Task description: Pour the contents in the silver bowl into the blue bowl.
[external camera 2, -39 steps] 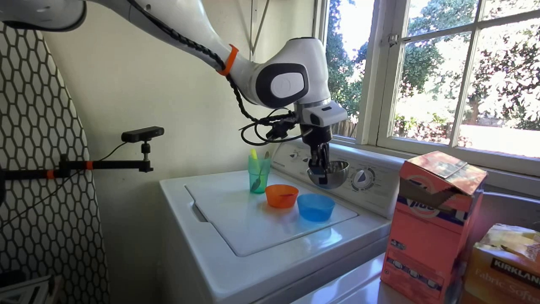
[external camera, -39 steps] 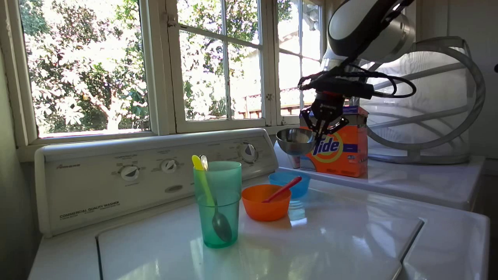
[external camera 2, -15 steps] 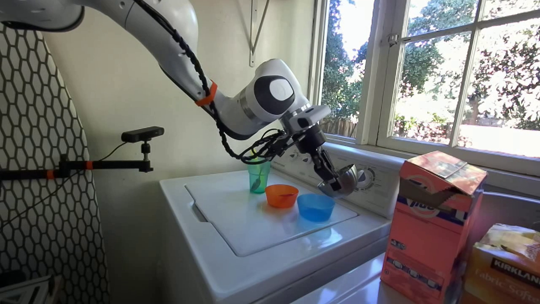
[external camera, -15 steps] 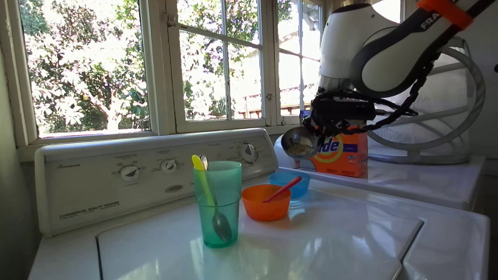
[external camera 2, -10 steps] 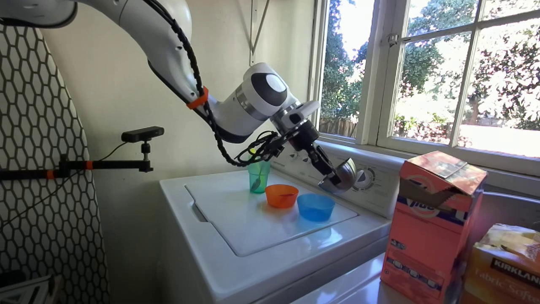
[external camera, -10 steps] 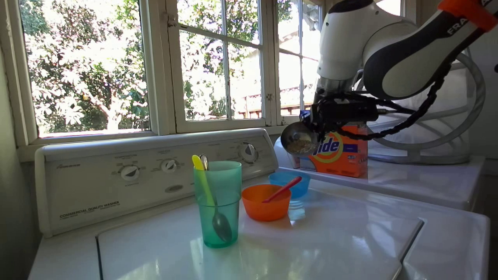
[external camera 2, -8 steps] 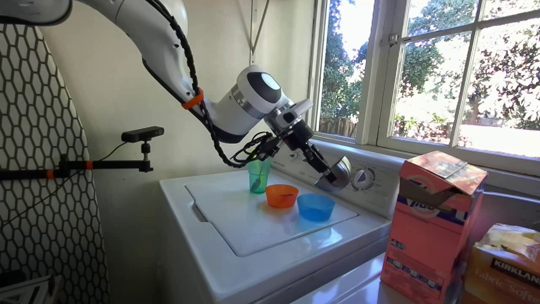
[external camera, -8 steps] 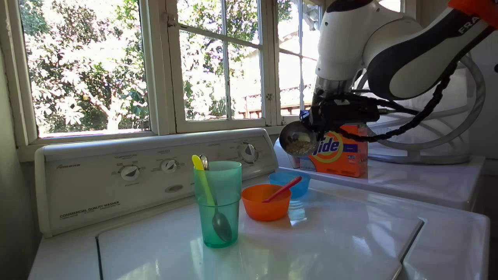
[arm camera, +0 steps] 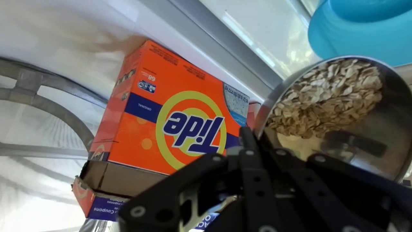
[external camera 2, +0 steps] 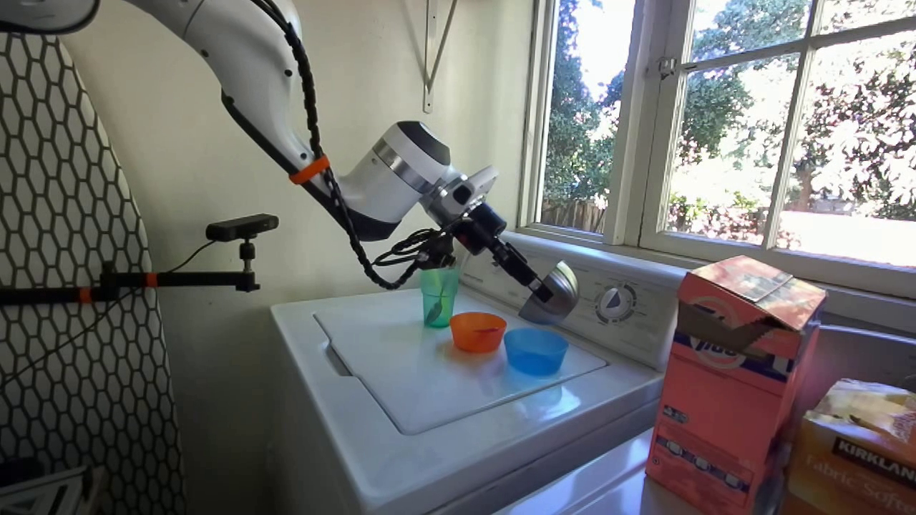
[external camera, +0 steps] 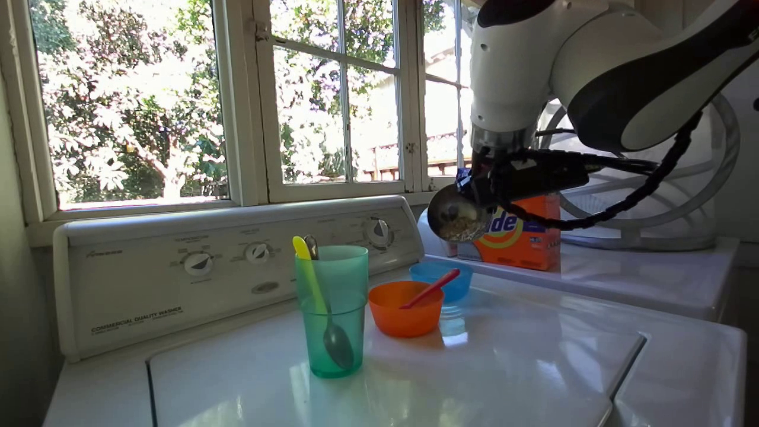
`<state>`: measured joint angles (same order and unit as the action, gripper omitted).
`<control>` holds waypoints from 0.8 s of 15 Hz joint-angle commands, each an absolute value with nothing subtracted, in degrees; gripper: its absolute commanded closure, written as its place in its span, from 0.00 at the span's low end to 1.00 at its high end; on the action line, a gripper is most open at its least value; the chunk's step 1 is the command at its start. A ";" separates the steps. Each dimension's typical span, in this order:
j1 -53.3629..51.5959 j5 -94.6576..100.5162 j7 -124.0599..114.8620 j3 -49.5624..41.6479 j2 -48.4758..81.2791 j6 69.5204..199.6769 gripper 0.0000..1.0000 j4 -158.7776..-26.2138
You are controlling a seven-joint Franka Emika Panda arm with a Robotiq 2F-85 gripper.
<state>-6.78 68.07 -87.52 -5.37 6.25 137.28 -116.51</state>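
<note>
The silver bowl (external camera: 437, 214) hangs tilted in the air in both exterior views (external camera 2: 564, 299), close above the blue bowl. Its inside also shows in the wrist view (arm camera: 391, 129). The contents (arm camera: 331, 96), pale flakes, lie heaped along its lower side; they also show in an exterior view (external camera: 461, 228). My gripper (arm camera: 256, 133) is shut on the silver bowl's rim; its fingers also show in an exterior view (external camera 2: 542, 290). The blue bowl (external camera 2: 537, 352) stands upright on the washer lid, partly behind the orange bowl (external camera: 459, 286). The wrist view shows it cut off at the corner (arm camera: 360, 38).
The orange bowl (external camera: 403, 314) with a red utensil (external camera: 436, 289) stands beside the blue bowl. A teal cup (external camera: 350, 273) holds two spoons. The washer's control panel (external camera: 148, 273) rises behind. A Tide box (external camera: 536, 237) and a Kirkland box (external camera 2: 844, 458) stand alongside.
The silver bowl has gone from upright to strongly tilted. The arm has leaned over, and the contents have slid to the lower side. The blue bowl has not moved.
</note>
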 commanded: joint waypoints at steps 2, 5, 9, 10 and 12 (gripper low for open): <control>-6.17 72.99 -92.75 -1.69 6.76 130.99 0.99 -116.51; -5.99 73.71 -93.60 -0.49 8.22 128.06 0.99 -115.45; -5.58 72.83 -92.91 -0.07 10.69 126.40 0.99 -113.14; -5.56 72.88 -92.96 -0.05 11.15 126.35 0.99 -112.64; -5.62 72.94 -92.93 0.04 12.19 126.26 0.99 -111.39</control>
